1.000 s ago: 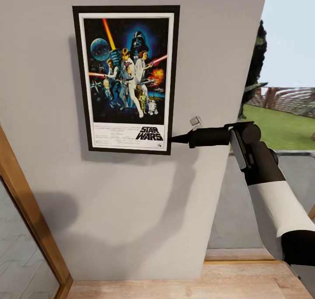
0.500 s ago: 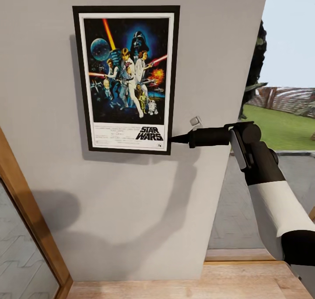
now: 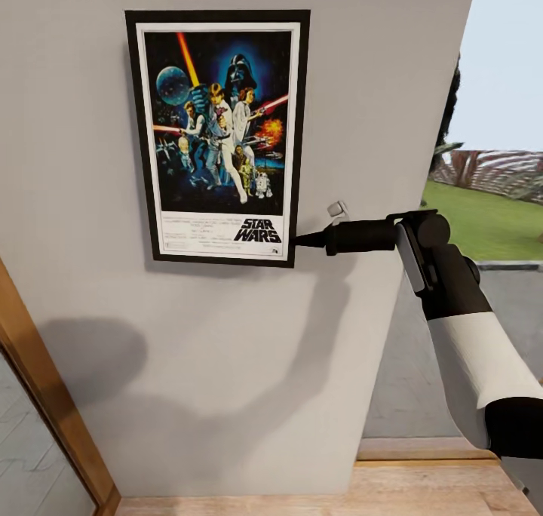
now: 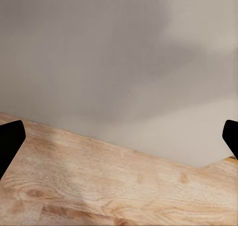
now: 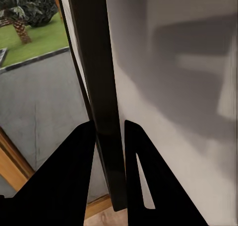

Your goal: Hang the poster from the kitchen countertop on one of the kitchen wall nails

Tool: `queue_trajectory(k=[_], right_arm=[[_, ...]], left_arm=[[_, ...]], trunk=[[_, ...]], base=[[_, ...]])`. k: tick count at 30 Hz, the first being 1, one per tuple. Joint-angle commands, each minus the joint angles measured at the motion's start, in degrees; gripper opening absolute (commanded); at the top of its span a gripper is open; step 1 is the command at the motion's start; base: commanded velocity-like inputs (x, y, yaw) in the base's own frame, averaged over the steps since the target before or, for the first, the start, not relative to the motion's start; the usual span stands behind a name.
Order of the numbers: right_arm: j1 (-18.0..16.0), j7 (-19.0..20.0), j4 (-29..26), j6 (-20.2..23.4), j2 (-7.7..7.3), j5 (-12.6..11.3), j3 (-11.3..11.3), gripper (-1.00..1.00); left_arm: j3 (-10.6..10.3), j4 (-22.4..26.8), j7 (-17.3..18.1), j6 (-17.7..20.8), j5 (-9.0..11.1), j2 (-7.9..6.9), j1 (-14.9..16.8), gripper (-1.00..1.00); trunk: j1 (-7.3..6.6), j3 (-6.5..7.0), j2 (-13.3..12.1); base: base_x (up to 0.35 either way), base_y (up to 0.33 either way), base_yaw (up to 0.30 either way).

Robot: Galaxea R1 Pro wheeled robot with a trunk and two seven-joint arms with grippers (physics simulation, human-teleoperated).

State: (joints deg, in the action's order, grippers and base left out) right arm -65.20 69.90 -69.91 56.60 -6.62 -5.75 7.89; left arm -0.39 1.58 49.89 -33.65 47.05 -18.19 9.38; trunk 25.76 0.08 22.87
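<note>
the wall (image 3: pixel 249 395) has slid rightward and lower behind the poster (image 3: pixel 219 135): its right edge covers more garden, the wooden door frame (image 3: pixel 45 395) sits lower, less floor (image 3: pixel 317 493) shows.

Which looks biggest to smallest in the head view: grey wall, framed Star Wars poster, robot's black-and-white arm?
1. Plain grey wall.
2. Black-framed Star Wars poster.
3. Black-and-white right arm, though it is nearer the camera, so this is unsure.

Even, bright daylight-style render, no glare. Soft-edged shadows fall on the grey wall (image 3: pixel 377 86) below and left of the poster (image 3: pixel 219 135) and under the right arm (image 3: pixel 467 335), so light comes from upper right. Head view sharp. Left wrist view soft, wall smeared. Right wrist view: near poster edge (image 5: pixel 101 87) slightly blurred, fingers (image 5: pixel 74 176) pure black silhouettes.
</note>
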Motion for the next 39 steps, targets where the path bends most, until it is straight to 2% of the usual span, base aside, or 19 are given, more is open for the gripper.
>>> queue_trajectory(k=[1, 39], right_arm=[[0.0, -0.2, 0.0, 0.6, -0.06, -0.7, 0.1, -1.0], [0.0, -0.2, 0.0, 0.6, 0.03, -0.8, 0.1, -1.0]], left_arm=[[-0.1, -0.1, 0.2, -0.2, 0.1, -0.01, 0.0, 1.0], [-0.1, -0.1, 0.2, -0.2, 0.1, -0.01, 0.0, 1.0]], trunk=[[0.03, -0.02, 0.0], [0.03, -0.02, 0.0]], base=[[0.042, 0.0, 0.0], [0.041, 0.0, 0.0]])
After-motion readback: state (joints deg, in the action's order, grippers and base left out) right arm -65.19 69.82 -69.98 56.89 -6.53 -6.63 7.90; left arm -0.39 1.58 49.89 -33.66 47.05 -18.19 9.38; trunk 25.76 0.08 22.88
